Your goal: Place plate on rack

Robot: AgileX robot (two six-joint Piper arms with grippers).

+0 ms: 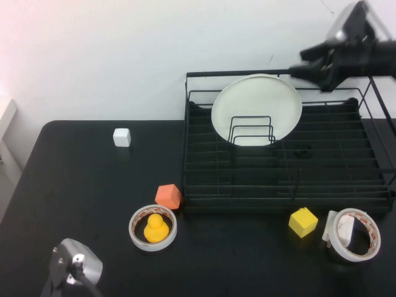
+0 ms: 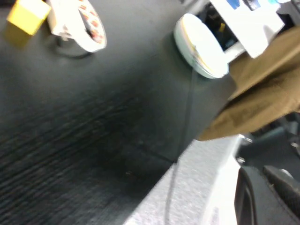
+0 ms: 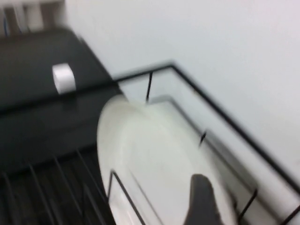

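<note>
The white plate (image 1: pixel 257 102) stands upright on edge in the black wire rack (image 1: pixel 284 207), at its back left, behind the upright loop dividers (image 1: pixel 250 130). My right gripper (image 1: pixel 299 64) hovers just off the plate's upper right rim, open and holding nothing. In the right wrist view the plate (image 3: pixel 150 154) fills the middle, with one dark fingertip (image 3: pixel 202 201) in front of it and the rack's rail (image 3: pixel 211 105) behind. My left gripper (image 1: pixel 69 271) is moving at the table's front left corner, shut and empty; its dark fingers (image 2: pixel 253 197) show in the left wrist view.
On the black table are a white cube (image 1: pixel 122 137), an orange cube (image 1: pixel 168 196), a yellow duck (image 1: pixel 156 229) inside a tape ring (image 1: pixel 138 238), a yellow cube (image 1: pixel 302 221) and a tape roll (image 1: pixel 356 235) at front right. The left wrist view shows the table edge (image 2: pixel 178 159).
</note>
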